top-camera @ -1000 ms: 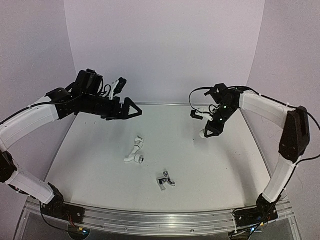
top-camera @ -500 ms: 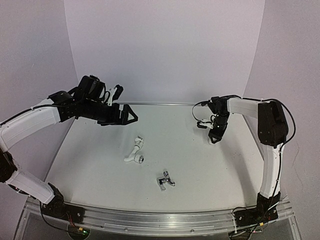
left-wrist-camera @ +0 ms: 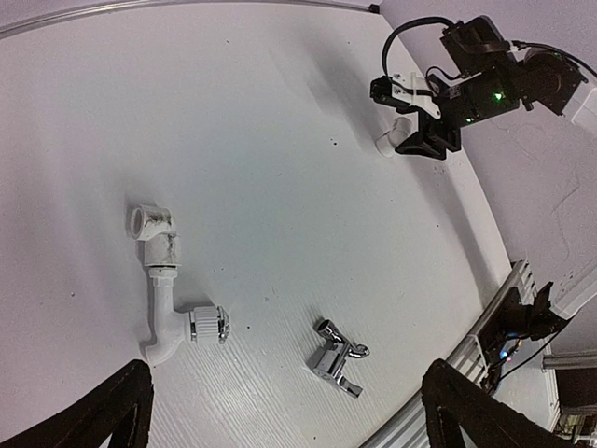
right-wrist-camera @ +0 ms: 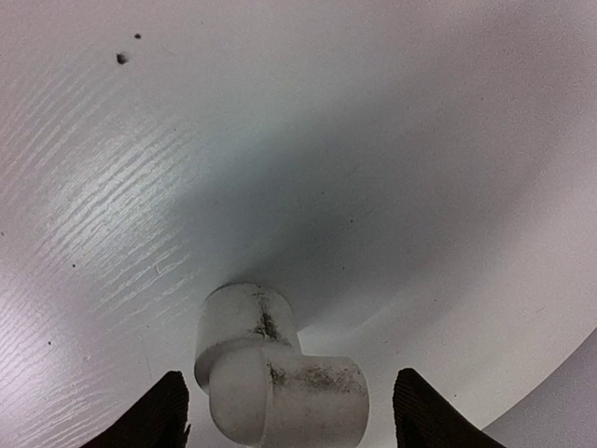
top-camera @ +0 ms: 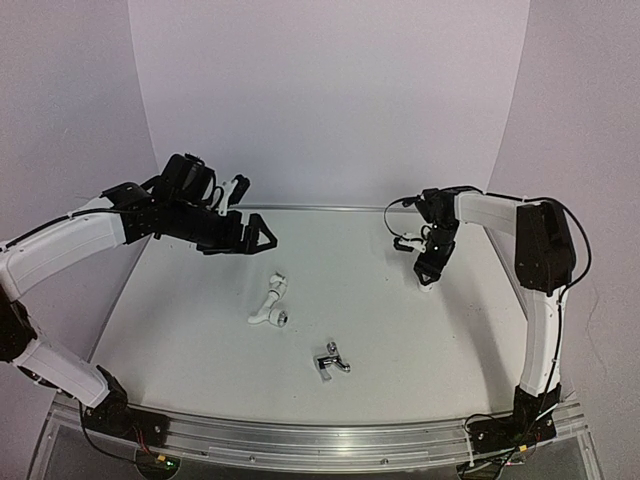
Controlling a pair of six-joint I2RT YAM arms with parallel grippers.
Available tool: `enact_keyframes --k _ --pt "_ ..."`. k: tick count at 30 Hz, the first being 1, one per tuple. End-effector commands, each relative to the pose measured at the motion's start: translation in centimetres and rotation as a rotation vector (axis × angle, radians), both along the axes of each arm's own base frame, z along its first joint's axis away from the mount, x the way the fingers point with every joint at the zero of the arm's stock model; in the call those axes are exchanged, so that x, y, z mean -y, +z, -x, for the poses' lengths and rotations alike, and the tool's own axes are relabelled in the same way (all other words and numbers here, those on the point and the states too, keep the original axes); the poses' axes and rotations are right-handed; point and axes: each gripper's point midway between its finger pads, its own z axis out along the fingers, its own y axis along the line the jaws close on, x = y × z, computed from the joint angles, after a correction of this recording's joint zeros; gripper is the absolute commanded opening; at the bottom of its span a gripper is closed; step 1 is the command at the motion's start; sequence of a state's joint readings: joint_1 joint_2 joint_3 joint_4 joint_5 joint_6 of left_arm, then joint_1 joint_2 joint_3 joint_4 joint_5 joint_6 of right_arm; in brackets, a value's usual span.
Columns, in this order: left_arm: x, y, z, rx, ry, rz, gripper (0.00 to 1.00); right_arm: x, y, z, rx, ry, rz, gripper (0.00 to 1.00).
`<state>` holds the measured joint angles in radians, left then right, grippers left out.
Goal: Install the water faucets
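A white pipe assembly [top-camera: 268, 305] with an elbow and a ribbed nut lies mid-table; it also shows in the left wrist view [left-wrist-camera: 163, 280]. A chrome faucet [top-camera: 331, 362] lies nearer the front, and it shows in the left wrist view too [left-wrist-camera: 338, 357]. A small white elbow fitting [right-wrist-camera: 280, 373] sits on the table at the right [top-camera: 424, 285]. My right gripper [top-camera: 429, 270] is open and straddles it, with a gap on each side [right-wrist-camera: 291, 411]. My left gripper [top-camera: 258, 236] is open and empty, hovering above the table's back left [left-wrist-camera: 284, 415].
The white table top [top-camera: 200, 320] ends in a metal rail [top-camera: 320, 445] at the front. Purple walls close in the back and both sides. The right arm's cable [top-camera: 395, 215] loops beside its wrist.
My right gripper has shifted right and lower, and the small elbow fitting now sits a little further right with it. My left arm has dropped slightly and its gripper has stayed open.
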<state>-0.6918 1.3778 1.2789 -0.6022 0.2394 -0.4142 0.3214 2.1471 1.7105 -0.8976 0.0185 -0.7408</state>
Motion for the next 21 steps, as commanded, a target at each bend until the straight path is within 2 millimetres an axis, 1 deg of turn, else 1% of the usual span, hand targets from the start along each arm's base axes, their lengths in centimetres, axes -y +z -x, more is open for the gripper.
enact_keyframes --k 1,3,4,7,9,10,11,12,14,15,18,20,21 --pt "0.6 0.2 0.3 0.014 -0.054 0.013 1.0 -2.0 4.5 -0.6 0.059 0.012 -0.098 0.78" --pt "1.0 0.0 0.8 0.002 -0.09 0.03 1.0 -2.9 7.4 -0.7 0.108 0.028 -0.154 0.79" --pt "1.2 -0.4 1.2 -0.011 -0.112 0.035 1.0 -3.5 9.1 -0.7 0.139 0.039 -0.189 0.8" --pt "2.6 -1.4 3.3 -0.053 -0.249 0.063 1.0 -5.3 13.1 0.2 0.195 0.079 -0.288 0.81" --pt "3.2 -2.3 4.3 -0.058 -0.297 0.017 1.0 -6.8 14.9 1.7 0.198 0.118 -0.366 0.84" --pt "3.3 -2.5 4.6 -0.054 -0.304 0.005 1.0 -7.7 15.2 3.0 0.187 0.144 -0.393 0.85" --pt "3.2 -2.1 4.7 -0.042 -0.294 0.014 1.0 -8.7 15.8 4.2 0.194 0.17 -0.417 0.84" --pt "3.0 -1.4 4.6 -0.016 -0.281 0.028 1.0 -10.0 16.1 5.5 0.196 0.195 -0.433 0.83" --pt "2.3 0.0 4.3 0.036 -0.235 0.049 1.0 -12.7 15.7 8.4 0.204 0.246 -0.446 0.82" --pt "2.0 0.7 4.1 0.055 -0.21 0.057 1.0 -13.8 15.2 9.9 0.208 0.272 -0.453 0.82" --pt "1.7 2.0 4.4 0.071 -0.199 0.088 1.0 -17.3 13.4 14.5 0.187 0.403 -0.462 0.82" --pt "2.0 2.1 4.9 0.052 -0.219 0.107 1.0 -18.6 11.8 16.6 0.15 0.507 -0.442 0.8" --pt "2.1 2.1 5.2 0.042 -0.228 0.118 1.0 -19.0 11.1 17.3 0.133 0.555 -0.429 0.78"
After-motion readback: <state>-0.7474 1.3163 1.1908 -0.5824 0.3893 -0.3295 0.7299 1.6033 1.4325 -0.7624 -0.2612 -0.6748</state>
